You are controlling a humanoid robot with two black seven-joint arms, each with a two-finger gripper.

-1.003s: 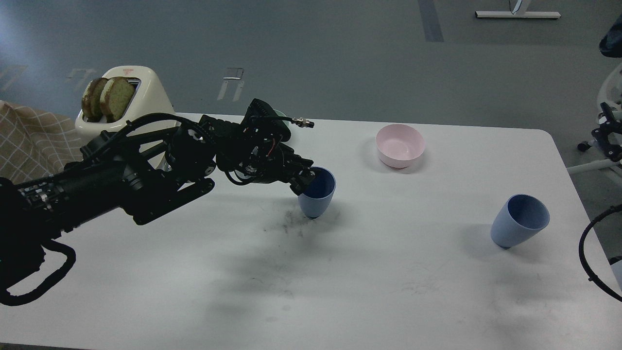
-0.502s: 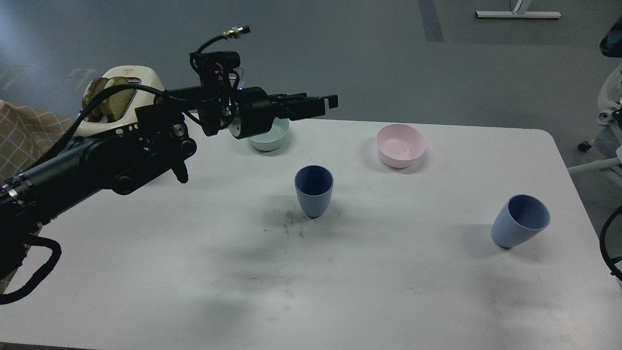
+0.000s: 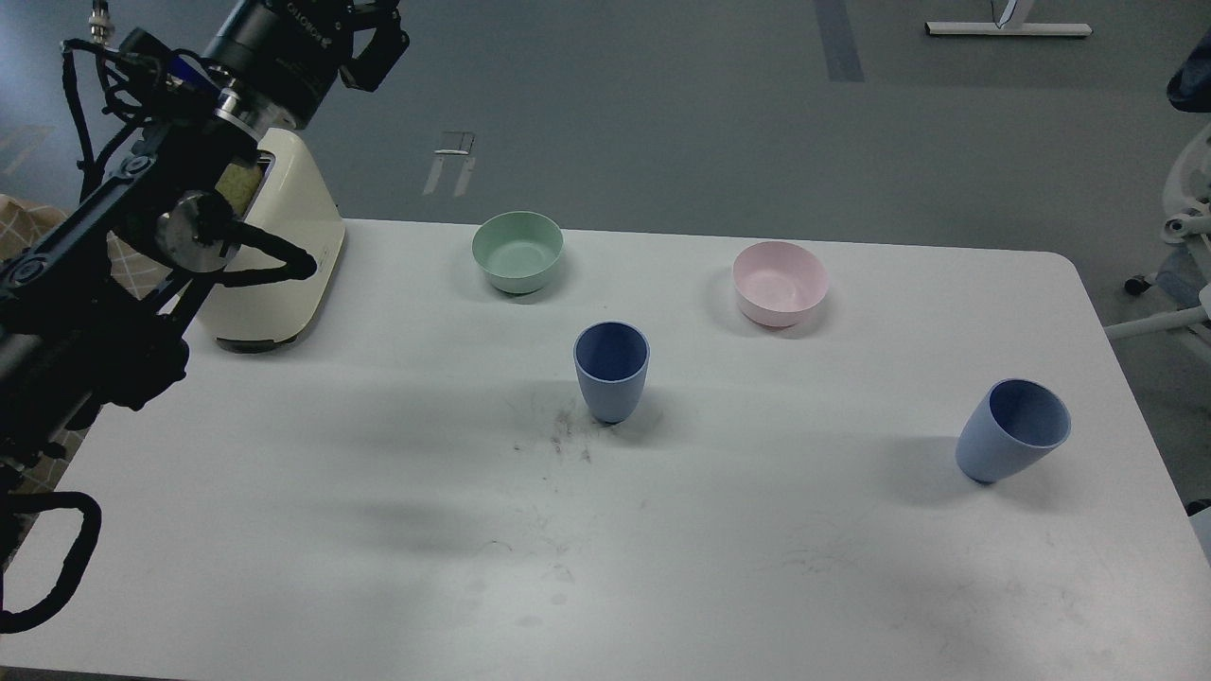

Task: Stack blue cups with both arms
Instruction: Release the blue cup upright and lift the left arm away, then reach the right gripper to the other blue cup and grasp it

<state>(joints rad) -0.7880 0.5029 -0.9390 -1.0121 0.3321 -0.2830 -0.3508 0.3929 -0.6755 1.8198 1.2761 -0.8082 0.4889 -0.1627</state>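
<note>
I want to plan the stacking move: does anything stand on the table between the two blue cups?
Nothing visible does. The table is bare between the centre blue cup and the right blue cup. The pink bowl sits farther back, off that line.

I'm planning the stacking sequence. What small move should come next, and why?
Probably bring the right tool in toward the right blue cup. Both it and the middle blue cup stand apart on the table, unheld, and the left arm is raised high over the toaster.
</note>
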